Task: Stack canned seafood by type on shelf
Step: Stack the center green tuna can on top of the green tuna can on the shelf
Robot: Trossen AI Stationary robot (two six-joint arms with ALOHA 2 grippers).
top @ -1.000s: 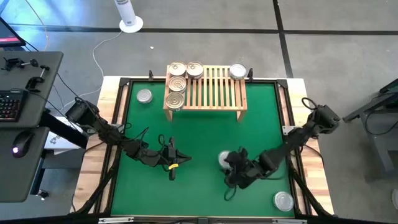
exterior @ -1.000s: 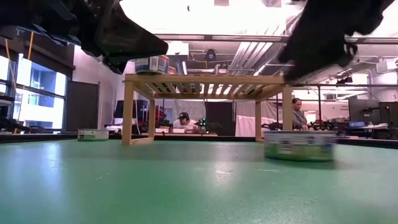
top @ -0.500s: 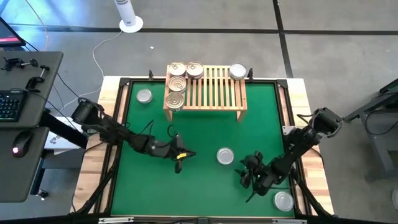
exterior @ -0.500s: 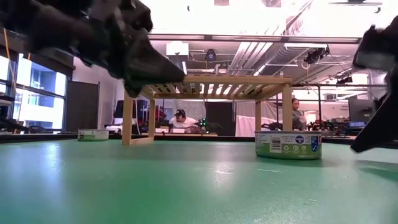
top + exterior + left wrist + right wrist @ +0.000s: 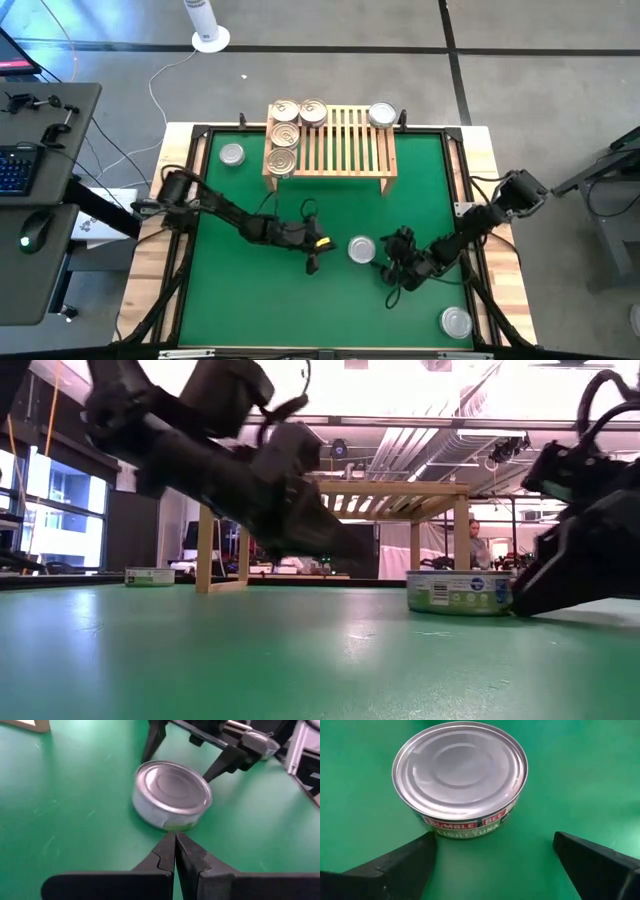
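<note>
While the tin [image 5: 362, 250] sits on the bench, the right claw [image 5: 392, 262] stands spread just beside it; the left claw [image 5: 312, 262], fingers together, points at its other side.

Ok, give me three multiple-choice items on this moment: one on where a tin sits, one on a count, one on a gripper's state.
1. Where is the silver-topped tin nearest both grippers?
A. On the shelf
B. On the green mat, between the grippers
C. Held in the air

2. How many tins rest on the shelf?
A. Two
B. Seven
C. Five

3. How does the right gripper stand?
A. Open, fingers wide, facing the tin
B. Shut on the tin
C. Shut, empty

Answers:
1. B: the high view shows it on the mat, with the left gripper on its other side.
2. C: four gold-topped and one silver-topped.
3. A: the right wrist view shows both fingers spread apart, nothing gripped.
</note>
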